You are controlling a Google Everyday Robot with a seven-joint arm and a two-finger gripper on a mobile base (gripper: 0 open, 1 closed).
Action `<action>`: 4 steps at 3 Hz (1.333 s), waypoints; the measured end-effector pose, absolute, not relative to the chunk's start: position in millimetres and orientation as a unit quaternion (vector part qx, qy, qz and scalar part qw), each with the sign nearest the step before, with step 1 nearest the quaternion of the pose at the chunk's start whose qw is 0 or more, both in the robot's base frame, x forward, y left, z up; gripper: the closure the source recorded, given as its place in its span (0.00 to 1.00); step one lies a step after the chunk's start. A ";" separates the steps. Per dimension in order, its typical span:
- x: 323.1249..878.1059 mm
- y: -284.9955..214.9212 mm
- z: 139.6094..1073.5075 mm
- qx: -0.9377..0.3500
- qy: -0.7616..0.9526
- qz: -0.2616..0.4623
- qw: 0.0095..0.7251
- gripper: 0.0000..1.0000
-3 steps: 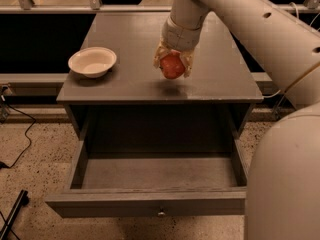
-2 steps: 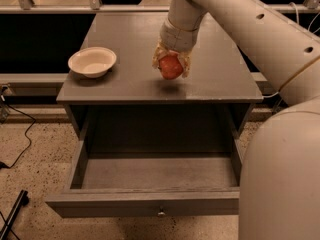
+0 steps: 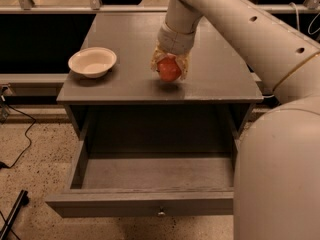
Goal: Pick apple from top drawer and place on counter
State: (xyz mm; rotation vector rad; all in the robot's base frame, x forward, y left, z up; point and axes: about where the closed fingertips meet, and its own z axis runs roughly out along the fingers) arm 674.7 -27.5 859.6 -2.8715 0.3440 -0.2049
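Note:
The red-orange apple (image 3: 169, 69) is held between the fingers of my gripper (image 3: 169, 67), just above or touching the grey counter (image 3: 210, 79) near its middle front. The gripper comes down from the white arm at the upper right and is shut on the apple. The top drawer (image 3: 150, 204) is pulled wide open below the counter; its inside is empty and its small metal knob (image 3: 161, 213) shows on the front panel.
A cream shallow bowl (image 3: 92, 61) sits on the counter's left side. The large white arm body (image 3: 280, 174) fills the right foreground, beside the drawer's right end. Cables and a dark bar lie on the speckled floor at the left.
The apple and gripper have stayed almost in the same spot over the counter, perhaps slightly lower. The drawer and bowl have not moved.

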 end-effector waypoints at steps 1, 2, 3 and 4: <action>675.2 -24.9 851.5 -0.985 0.116 -0.063 0.114 0.82; 677.6 -22.5 848.3 -0.984 0.115 -0.064 0.116 0.60; 678.9 -21.1 846.1 -0.984 0.115 -0.064 0.117 0.37; 680.3 -19.5 843.8 -0.984 0.114 -0.064 0.118 0.13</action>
